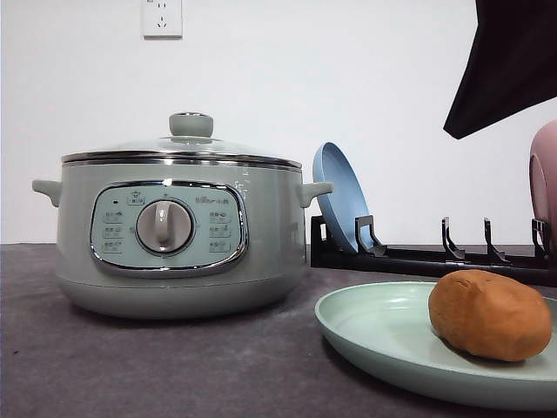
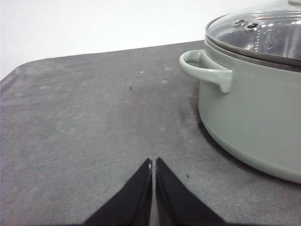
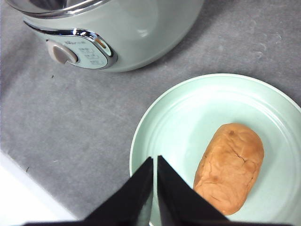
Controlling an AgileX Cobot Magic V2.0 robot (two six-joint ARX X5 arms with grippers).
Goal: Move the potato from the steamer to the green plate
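Note:
The orange-brown potato [image 1: 489,313] lies on the green plate [image 1: 374,335] at the front right of the table, also seen as the potato [image 3: 230,165] on the plate [image 3: 178,122] from the right wrist. The sage-green steamer [image 1: 174,235] stands to the plate's left with its glass lid on. My right gripper [image 3: 155,162] hovers above the plate's rim beside the potato, shut and empty. My left gripper [image 2: 153,164] is shut and empty over bare table, apart from the steamer [image 2: 254,103] and its side handle [image 2: 204,70].
A black dish rack [image 1: 435,252] stands behind the plate, holding a blue plate [image 1: 339,196] and a pink plate [image 1: 544,178] at the right edge. My right gripper [image 1: 505,61] hangs at the upper right. The grey table mat [image 2: 84,122] ends near the white edge [image 3: 28,197].

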